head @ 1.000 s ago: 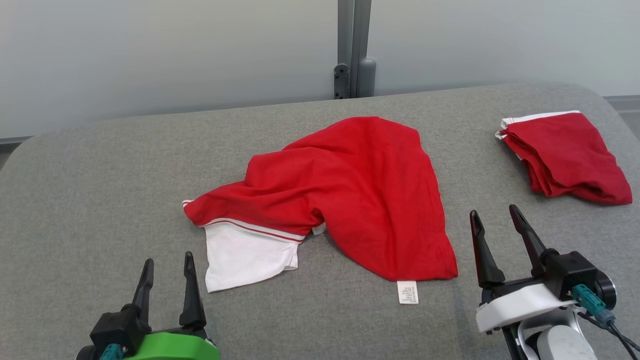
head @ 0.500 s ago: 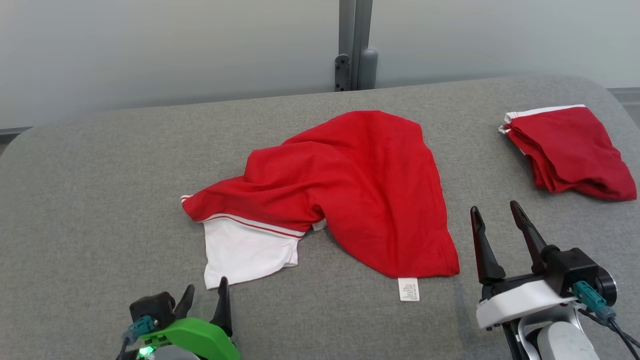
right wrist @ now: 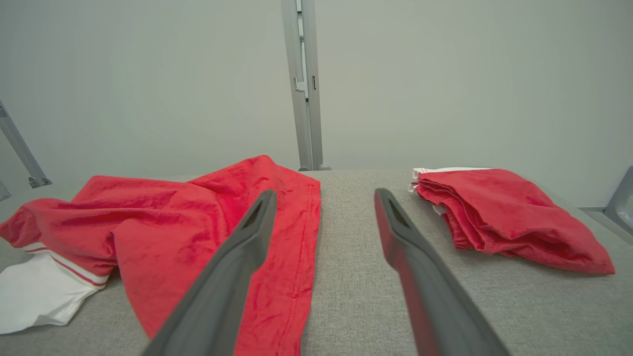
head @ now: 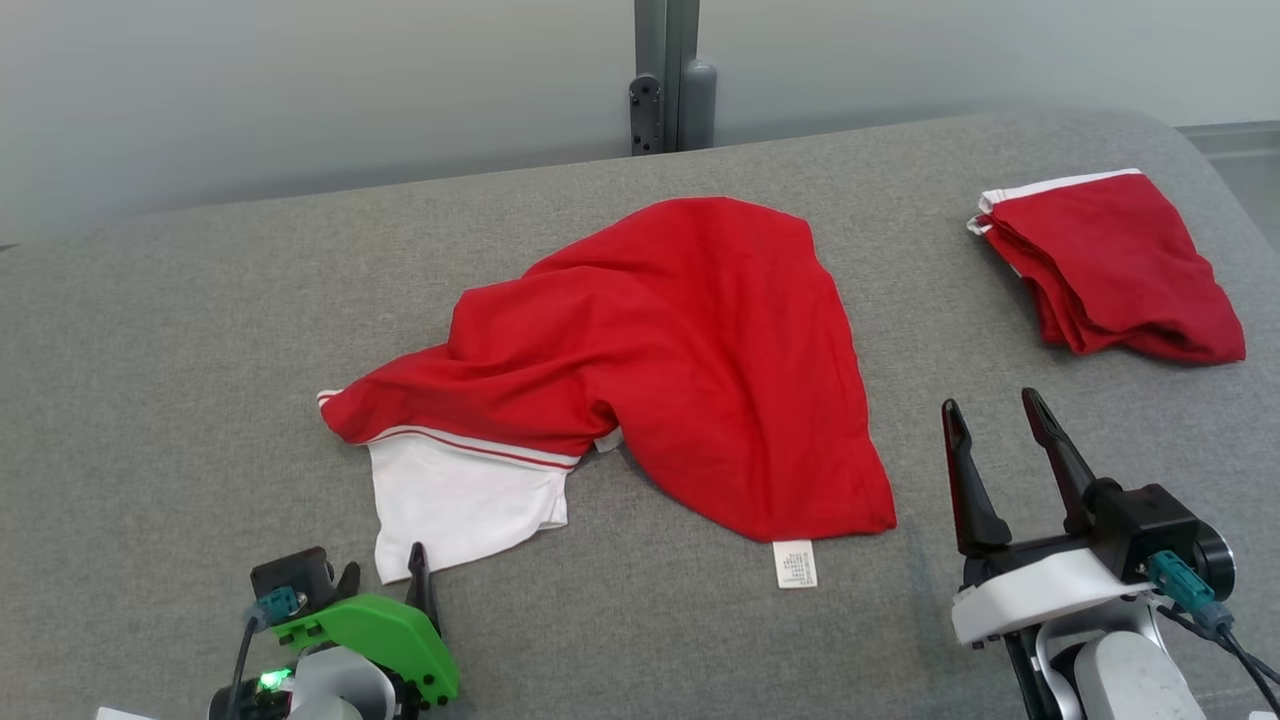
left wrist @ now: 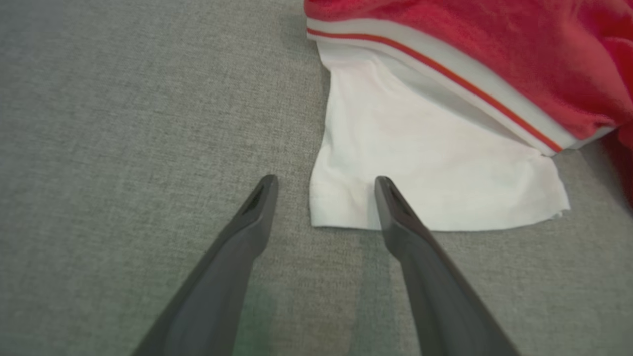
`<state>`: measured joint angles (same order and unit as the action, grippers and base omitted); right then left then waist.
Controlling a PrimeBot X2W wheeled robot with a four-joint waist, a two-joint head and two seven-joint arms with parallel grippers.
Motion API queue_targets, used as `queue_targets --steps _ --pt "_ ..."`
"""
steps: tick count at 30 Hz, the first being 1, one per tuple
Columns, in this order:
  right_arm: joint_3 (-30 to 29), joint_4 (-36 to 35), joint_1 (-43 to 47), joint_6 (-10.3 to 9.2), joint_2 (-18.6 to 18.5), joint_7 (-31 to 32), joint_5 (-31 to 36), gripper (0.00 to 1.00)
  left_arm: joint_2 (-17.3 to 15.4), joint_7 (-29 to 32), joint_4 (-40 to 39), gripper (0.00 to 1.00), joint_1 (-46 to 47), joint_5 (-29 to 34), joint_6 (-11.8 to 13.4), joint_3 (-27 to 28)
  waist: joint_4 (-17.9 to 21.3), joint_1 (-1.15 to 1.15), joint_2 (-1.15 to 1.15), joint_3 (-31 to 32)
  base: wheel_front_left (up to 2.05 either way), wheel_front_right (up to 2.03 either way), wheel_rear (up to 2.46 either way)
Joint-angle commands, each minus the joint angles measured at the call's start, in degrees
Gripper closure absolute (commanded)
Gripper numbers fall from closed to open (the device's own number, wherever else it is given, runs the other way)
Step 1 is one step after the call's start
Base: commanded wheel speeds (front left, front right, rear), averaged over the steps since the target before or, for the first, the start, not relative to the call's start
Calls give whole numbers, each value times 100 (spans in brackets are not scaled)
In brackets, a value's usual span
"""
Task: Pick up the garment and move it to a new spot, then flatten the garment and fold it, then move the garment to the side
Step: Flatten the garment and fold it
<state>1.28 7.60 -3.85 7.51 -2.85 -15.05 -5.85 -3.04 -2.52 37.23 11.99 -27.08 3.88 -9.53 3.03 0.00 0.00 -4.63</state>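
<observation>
Left gripper (left wrist: 326, 179), jaws wide, is dipping toward the garment (head: 680, 350) at its white corner, near the worktop (head: 150, 350) front edge; pickup is beginning, pinch needed next.

Left gripper (head: 385, 583) (the green-shelled one) pitches moderately down, jaws spread wide; right gripper (head: 990, 402) points forward and up, jaws equally parted.

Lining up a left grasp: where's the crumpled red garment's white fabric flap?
Head view, lower left: the white fabric flap pokes from under the red garment, its near corner by the left gripper.
</observation>
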Motion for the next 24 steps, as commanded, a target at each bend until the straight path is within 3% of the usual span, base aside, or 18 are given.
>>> queue_targets --steps 1,2,3,4,6,7,16,24 --pt "-8 8 -42 -4 -10 -18 48 0 -31 -19 95 0 91 86 22 -35 36 0 0 -36 0 0 0" --pt "-10 11 -35 -4 -10 -18 58 0 -29 -38 161 30 118 86 10 -54 42 0 0 -43 0 0 0" --pt "-12 25 -22 -4 -10 -18 67 0 -27 -49 209 53 139 59 -4 -63 46 0 0 -47 0 0 0" --pt "-4 52 2 -4 -10 -18 80 0 -24 -63 281 64 156 56 12 -83 48 0 0 -45 0 0 0" --pt "36 144 69 -4 -10 -18 114 0 -17 -83 388 95 185 47 24 -109 42 0 0 -29 0 0 0" --pt "66 234 113 -4 -9 -18 134 0 -16 -119 443 100 206 32 9 -120 35 0 0 -15 0 0 0" --pt "47 1439 163 -4 -10 109 3 0 -4 -650 265 100 206 -156 -168 -163 -101 0 0 111 0 0 0" --pt "206 2359 -270 -4 -13 201 -144 0 -148 -846 -557 100 -115 -190 -40 -66 -355 0 0 146 0 0 0"
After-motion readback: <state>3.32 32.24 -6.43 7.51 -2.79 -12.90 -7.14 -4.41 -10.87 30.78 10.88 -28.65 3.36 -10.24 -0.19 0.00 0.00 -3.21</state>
